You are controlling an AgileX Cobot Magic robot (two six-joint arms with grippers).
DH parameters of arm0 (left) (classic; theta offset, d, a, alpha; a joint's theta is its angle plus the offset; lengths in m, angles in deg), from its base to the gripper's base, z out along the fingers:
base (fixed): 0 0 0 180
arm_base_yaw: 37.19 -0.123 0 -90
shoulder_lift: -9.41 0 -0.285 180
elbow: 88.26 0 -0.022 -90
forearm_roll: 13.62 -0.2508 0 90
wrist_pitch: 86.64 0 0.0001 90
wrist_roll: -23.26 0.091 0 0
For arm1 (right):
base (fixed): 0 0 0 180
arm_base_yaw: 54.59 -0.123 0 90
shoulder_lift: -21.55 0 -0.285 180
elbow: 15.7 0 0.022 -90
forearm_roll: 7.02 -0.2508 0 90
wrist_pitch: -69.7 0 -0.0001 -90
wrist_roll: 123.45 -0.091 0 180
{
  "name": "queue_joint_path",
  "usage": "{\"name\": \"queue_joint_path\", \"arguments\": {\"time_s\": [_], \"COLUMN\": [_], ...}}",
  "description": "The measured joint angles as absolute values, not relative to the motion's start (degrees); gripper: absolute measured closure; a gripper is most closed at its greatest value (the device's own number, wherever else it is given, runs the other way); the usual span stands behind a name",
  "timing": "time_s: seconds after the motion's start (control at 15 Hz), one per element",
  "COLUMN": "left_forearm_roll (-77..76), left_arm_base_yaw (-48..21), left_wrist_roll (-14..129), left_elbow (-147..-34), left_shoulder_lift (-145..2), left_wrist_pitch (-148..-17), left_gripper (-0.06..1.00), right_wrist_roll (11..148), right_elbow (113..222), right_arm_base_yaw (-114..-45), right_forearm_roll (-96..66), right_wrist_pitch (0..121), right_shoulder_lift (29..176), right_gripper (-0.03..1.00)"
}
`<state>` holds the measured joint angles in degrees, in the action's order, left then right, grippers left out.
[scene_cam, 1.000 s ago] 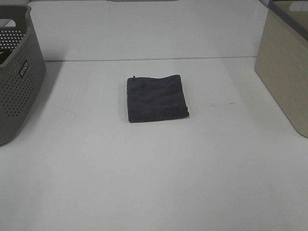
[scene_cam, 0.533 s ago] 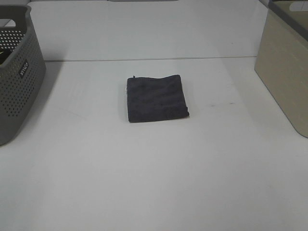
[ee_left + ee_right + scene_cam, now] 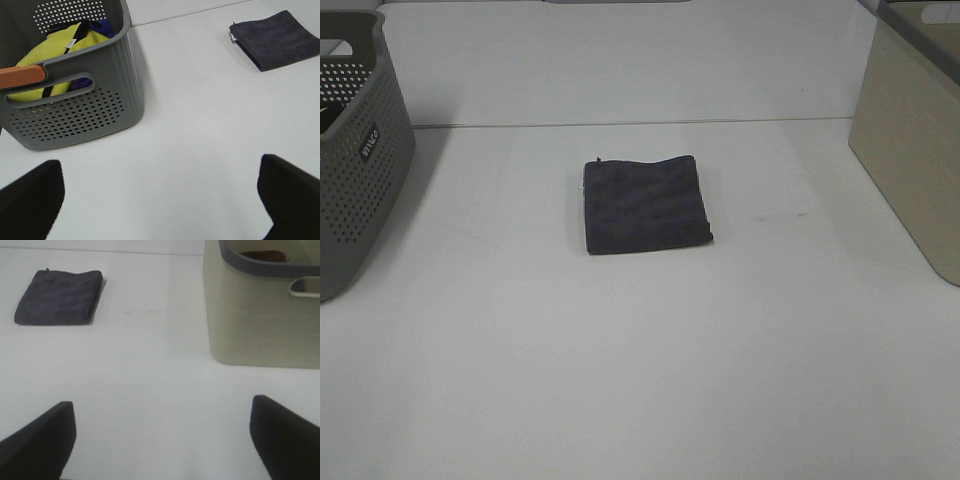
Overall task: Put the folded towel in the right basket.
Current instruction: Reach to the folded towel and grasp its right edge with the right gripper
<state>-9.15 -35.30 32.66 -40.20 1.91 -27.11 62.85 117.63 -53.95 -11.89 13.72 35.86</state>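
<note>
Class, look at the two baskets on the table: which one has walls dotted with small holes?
The grey basket at the left; its walls are perforated, while the beige basket at the right has solid walls.

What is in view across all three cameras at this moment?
folded towel: one, dark grey, flat on the middle of the table
table: one, white
grey perforated basket: one, at the table's left edge
yellow fabric item: one, inside the grey perforated basket
blue item: one, mostly hidden, beside the yellow one
orange piece: one, at that basket's rim; what it is, unclear
beige basket: one, grey rim, at the table's right edge
reddish-brown item: one, inside the beige basket, barely visible
left gripper: black, open, holding nothing
right gripper: black, open, holding nothing
</note>
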Motion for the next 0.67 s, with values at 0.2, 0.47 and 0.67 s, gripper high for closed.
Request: {"name": "queue_joint_path", "arguments": {"time_s": [0.2,0.47,0.67], "left_forearm_roll": [-9.1,-9.1,-9.1], "left_arm_base_yaw": [-35.3,-35.3,-35.3], "left_wrist_roll": [32.7,32.7,32.7], "left_elbow": [-40.2,-40.2,-40.2], "left_shoulder_lift": [1.9,1.9,1.9], "left_wrist_pitch": [-27.1,-27.1,-27.1], "left_gripper": [-0.04,-0.04,-0.04], "right_wrist_roll": [62.9,63.3,69.7], "right_elbow": [119.3,125.7,138.5], "right_arm_base_yaw": [-54.0,-54.0,-54.0], "right_forearm_roll": [-13.2,-15.4,-19.3], "right_wrist_pitch": [21.9,30.9,33.1], "right_shoulder_lift": [45.7,66.6,87.8], "right_gripper": [0.11,0.12,0.14]}}
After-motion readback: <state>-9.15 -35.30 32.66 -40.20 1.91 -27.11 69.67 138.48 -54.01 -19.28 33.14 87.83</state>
